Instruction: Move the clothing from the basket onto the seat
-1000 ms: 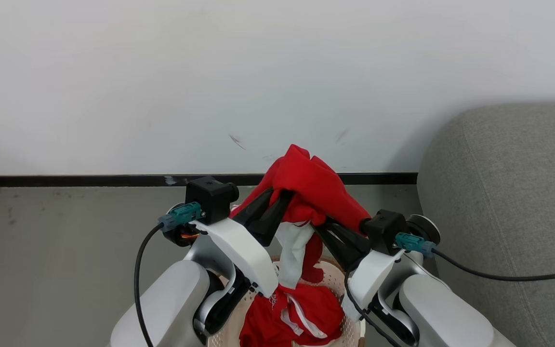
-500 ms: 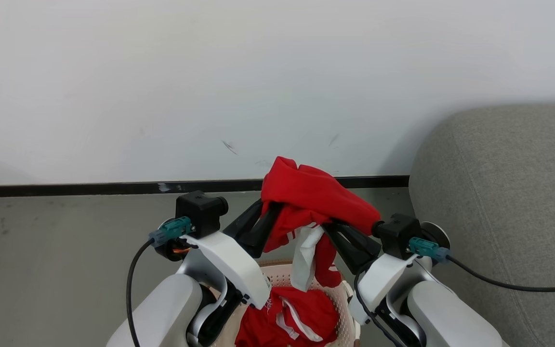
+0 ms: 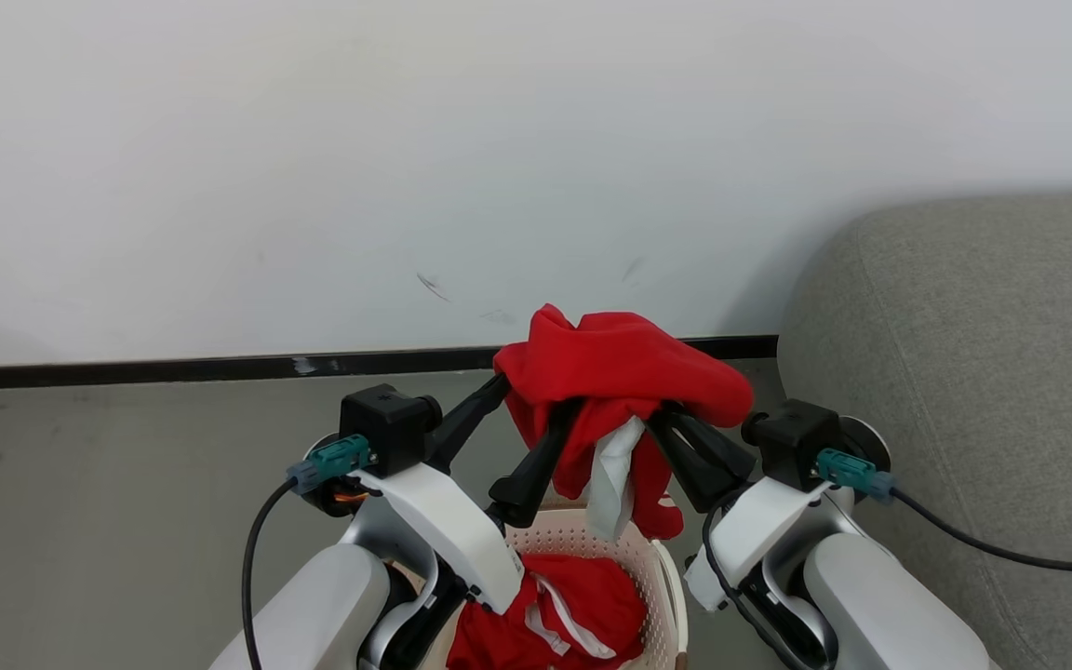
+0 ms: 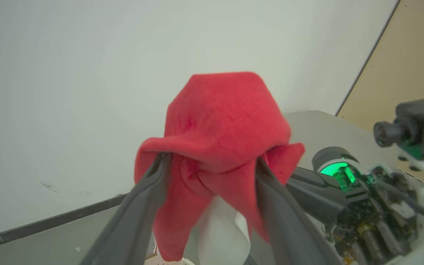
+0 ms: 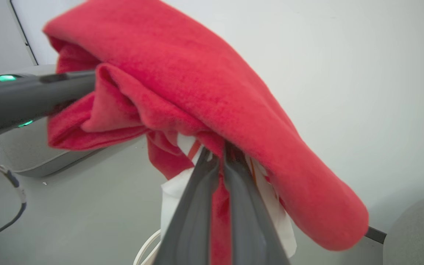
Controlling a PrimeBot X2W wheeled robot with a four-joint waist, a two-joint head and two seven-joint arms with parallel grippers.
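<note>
One red piece of clothing [image 3: 624, 368] hangs bunched above the basket [image 3: 662, 572], with white panels dangling below it. My left gripper [image 3: 541, 395] is open, and the fabric lies draped over its spread fingertips [image 4: 162, 162]. My right gripper [image 3: 676, 428] is shut on the same clothing from the right, its fingers [image 5: 212, 176] pressed together on red and white cloth. A second red garment with white stripes [image 3: 573, 614] lies in the cream basket between my forearms. The grey seat [image 3: 964, 391] stands to the right, apart from both grippers.
A white wall with a black baseboard [image 3: 173, 368] runs behind the grey floor [image 3: 108, 493]. Black cables [image 3: 992, 554] trail from both wrists, the right one across the seat's front. A tan panel [image 4: 418, 55] shows at the right of the left wrist view.
My left gripper's fingers have spread apart, letting go of the fabric, which now rests over them. The garment has sunk a little. The camera has shifted slightly.
</note>
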